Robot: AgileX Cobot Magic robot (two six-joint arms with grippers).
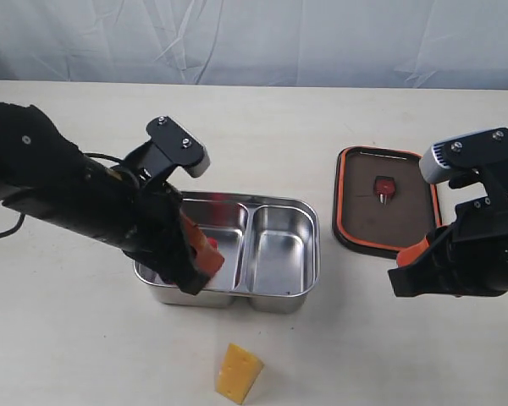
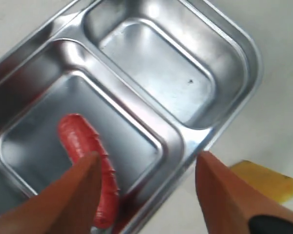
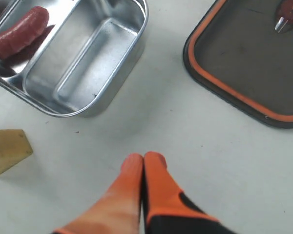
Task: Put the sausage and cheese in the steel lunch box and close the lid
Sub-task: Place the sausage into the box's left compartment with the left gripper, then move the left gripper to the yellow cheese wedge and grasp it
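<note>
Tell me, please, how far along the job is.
Done: the sausage lies in one compartment of the steel lunch box, the left pincer open over it. In hand: nothing; the right pincer is shut and empty. Left: the cheese, on the table, and the lid, lying seal-up beside the box.

The sausage (image 2: 75,136) was dark red, the cheese (image 1: 238,372) yellow-orange, the steel lunch box (image 1: 279,249) shiny silver, and the lid (image 1: 398,216) smoky dark with an orange rim.

The steel lunch box (image 1: 275,249) sits mid-scene, with the lid (image 1: 364,207) lying seal-up to its right. The left gripper (image 1: 199,264) reaches into the left compartment, by the sausage (image 1: 213,245). The cheese (image 1: 238,373) stands nearer. The right gripper (image 1: 409,269) hovers off the lid's near edge.
</note>
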